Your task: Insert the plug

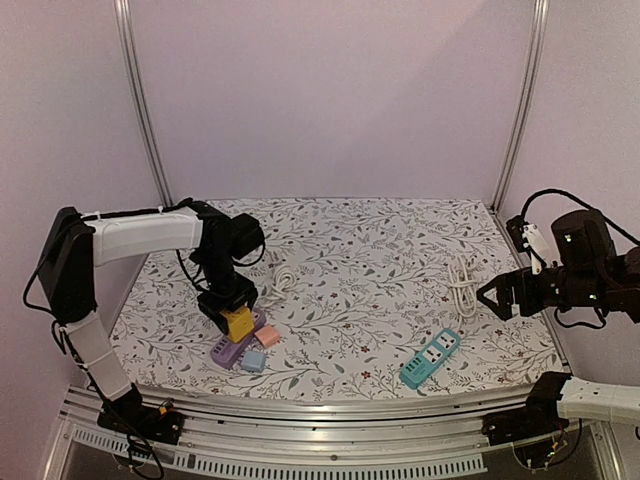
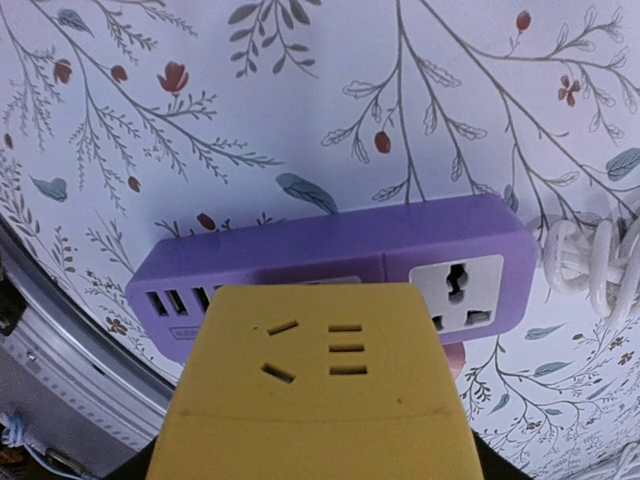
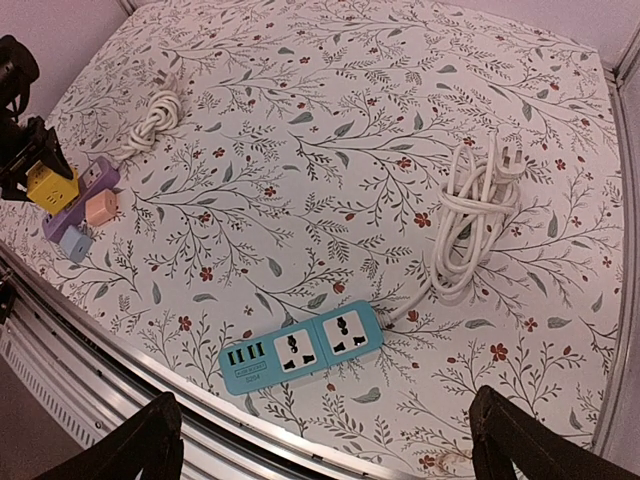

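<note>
My left gripper (image 1: 235, 312) is shut on a yellow cube-shaped plug adapter (image 1: 238, 323) and holds it just over the purple power strip (image 1: 229, 350) at the front left. In the left wrist view the yellow adapter (image 2: 320, 390) fills the lower frame and hides the fingers. It covers the purple strip's (image 2: 340, 250) middle socket, and the right socket (image 2: 457, 290) stays free. My right gripper (image 1: 497, 298) is open and empty, high over the right side, to the right of the teal power strip (image 3: 303, 347).
A pink adapter (image 1: 268, 337) and a light blue adapter (image 1: 253, 361) lie against the purple strip. The teal strip (image 1: 431, 358) has a coiled white cable (image 1: 462, 283) with a plug (image 3: 510, 160). Another white cable coil (image 1: 283, 280) lies behind the purple strip. The table's front rail (image 1: 330, 405) is close.
</note>
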### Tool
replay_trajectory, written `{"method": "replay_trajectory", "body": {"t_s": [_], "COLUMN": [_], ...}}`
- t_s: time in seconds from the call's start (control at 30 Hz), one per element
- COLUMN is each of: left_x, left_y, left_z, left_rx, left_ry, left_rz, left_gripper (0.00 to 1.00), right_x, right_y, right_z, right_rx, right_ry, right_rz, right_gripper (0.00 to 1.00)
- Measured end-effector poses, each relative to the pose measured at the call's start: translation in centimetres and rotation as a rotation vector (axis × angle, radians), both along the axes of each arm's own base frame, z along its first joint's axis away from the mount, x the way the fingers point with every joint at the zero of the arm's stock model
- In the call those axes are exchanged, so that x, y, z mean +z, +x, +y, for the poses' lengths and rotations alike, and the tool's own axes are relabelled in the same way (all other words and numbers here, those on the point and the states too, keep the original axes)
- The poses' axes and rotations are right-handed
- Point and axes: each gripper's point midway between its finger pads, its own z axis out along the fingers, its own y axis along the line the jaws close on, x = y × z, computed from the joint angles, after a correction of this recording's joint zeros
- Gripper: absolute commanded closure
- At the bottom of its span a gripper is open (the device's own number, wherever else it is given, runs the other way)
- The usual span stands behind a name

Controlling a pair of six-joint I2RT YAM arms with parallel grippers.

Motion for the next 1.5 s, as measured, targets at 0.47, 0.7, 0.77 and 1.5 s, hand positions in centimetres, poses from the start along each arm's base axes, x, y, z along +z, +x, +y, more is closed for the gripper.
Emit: {"method": "replay_trajectory", "body": {"t_s": [0.47, 0.7, 0.77, 1.5], "left_x": [-0.1, -0.1, -0.1, -2.2], "left_y": [-0.1, -0.8, -1.1, -2.5], "left_z": [-0.1, -1.1, -1.4, -1.9], "left_rx": [-0.016, -0.003, 0.009, 0.161], "left_ry": [-0.002, 0.019, 0.027, 0.041], "left_rz": [0.004, -0.006, -0.011, -0.067], "left_gripper": [1.0, 1.0, 1.0, 1.0], "right_x": [-0.1, -0.2, -0.3, -0.9], "right_y": [-0.1, -0.1, -0.1, 0.1], "right_z": [-0.1, -0.1, 0.0, 0.1], "right_rx": [-0.002, -0.001, 0.001, 0.006], "right_ry": [-0.003, -0.007, -0.012, -0.038], "right_rz": [0.005, 0.009, 0.012, 0.031], "right_gripper": [0.01, 0.01, 0.01, 0.01]}}
